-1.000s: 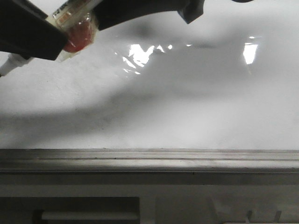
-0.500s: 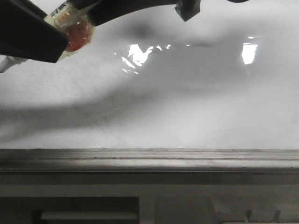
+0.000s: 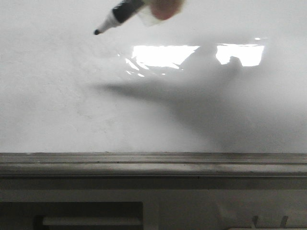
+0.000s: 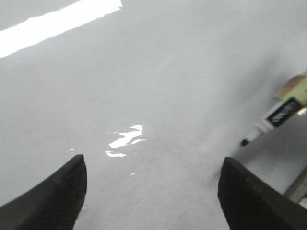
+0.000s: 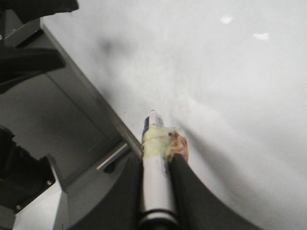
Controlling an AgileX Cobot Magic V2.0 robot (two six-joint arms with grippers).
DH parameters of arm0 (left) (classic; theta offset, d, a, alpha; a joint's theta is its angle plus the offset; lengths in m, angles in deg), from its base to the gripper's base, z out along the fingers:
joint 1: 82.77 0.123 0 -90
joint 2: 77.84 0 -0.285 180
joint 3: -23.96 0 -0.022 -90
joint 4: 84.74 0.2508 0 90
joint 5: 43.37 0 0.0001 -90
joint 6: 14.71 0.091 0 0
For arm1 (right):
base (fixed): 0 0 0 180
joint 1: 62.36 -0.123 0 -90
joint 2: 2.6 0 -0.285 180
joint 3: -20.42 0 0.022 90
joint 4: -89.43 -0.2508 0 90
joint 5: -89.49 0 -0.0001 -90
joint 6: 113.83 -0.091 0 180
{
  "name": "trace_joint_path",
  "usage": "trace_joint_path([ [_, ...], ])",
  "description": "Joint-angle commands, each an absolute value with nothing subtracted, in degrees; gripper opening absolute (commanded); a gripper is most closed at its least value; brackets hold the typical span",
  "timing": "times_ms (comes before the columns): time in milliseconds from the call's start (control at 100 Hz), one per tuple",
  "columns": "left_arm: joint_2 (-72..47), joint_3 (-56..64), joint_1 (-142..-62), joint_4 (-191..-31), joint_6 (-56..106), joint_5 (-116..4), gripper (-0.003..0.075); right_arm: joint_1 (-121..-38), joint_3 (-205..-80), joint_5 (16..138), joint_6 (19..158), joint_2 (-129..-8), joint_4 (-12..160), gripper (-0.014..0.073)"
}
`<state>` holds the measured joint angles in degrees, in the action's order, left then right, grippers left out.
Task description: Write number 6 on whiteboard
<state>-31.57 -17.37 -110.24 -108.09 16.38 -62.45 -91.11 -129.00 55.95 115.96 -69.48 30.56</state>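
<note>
The whiteboard [image 3: 72, 105] fills the front view, glossy white with faint grey smudges and bright glare patches; a grey ledge [image 3: 153, 163] runs along its lower edge. No marker line is visible on it. The right end effector [image 5: 160, 158] is clamped on a marker [image 3: 117, 15], its black tip angled down-left, apparently just clear of the board. The left end effector [image 4: 153, 191] is spread wide and holds nothing, facing the board.
</note>
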Motion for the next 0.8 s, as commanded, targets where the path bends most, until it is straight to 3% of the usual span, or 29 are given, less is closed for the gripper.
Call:
trace_joint_path([
  [0,-34.0,-17.5,-106.1,-110.8,15.5,-59.1,0.0501,-91.2,-125.7,64.2,116.9,-62.7,28.9,-0.0045],
  [240,-38.0,-21.6,-98.4,-115.0,15.5,-59.0,0.0501,-91.2,-117.1,77.2,116.9,-52.6,28.9,-0.0045],
  [480,-38.2,-21.6,-98.0,-116.0,15.5,-59.0,0.0501,-91.2,-117.9,88.2,116.9,-56.7,28.4,-0.0045],
  [650,-38.2,-21.6,-98.0,-116.4,15.5,-58.7,0.0501,-91.2,-123.0,86.2,116.9,-65.7,28.4,-0.0045],
  [790,-38.2,-21.6,-98.0,-116.4,15.7,-58.4,0.0501,-91.2,-127.1,73.5,116.9,-72.4,28.8,-0.0045],
])
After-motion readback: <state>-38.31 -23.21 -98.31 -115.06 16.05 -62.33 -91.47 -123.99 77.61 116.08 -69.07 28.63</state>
